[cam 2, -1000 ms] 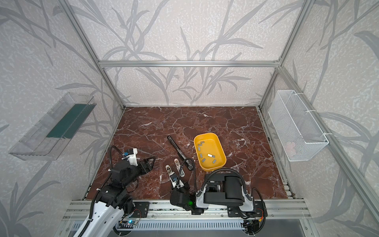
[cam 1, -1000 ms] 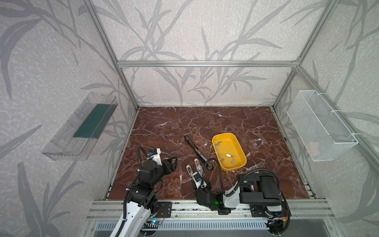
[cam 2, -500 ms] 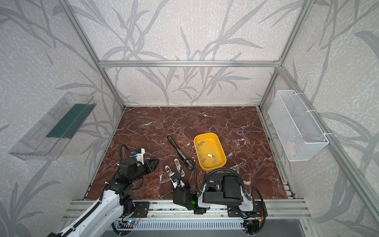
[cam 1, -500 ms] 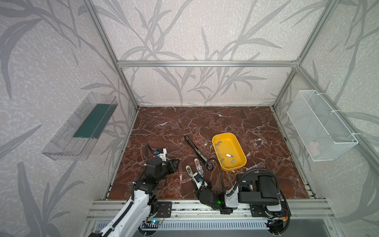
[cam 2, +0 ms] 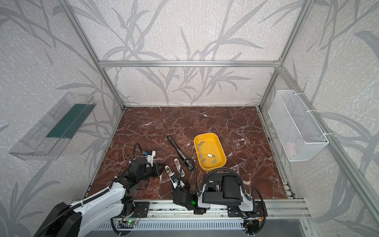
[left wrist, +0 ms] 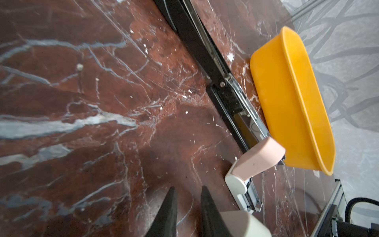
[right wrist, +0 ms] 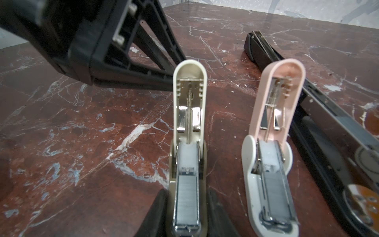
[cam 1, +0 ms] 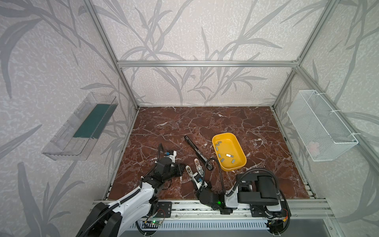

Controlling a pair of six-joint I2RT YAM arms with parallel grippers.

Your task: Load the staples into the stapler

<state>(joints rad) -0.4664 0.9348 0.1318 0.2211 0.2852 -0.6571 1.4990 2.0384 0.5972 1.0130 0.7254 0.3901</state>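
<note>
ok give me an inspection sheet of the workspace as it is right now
surface: red-brown marble-look tabletop, no spill seen
job's things: staples loose in yellow tray; cream mini stapler and pink mini stapler both open, a strip in each channel; black long stapler opened flat beside the tray
clutter: nothing seen
grippers: right tool shut on cream mini stapler's base; left tool empty, jaws narrowly apart, near that stapler's raised lid
cables: right arm's black hose arcs over the table by the black long stapler's near end
surroundings: clear bin on left wall, white wire basket on right wall
</note>
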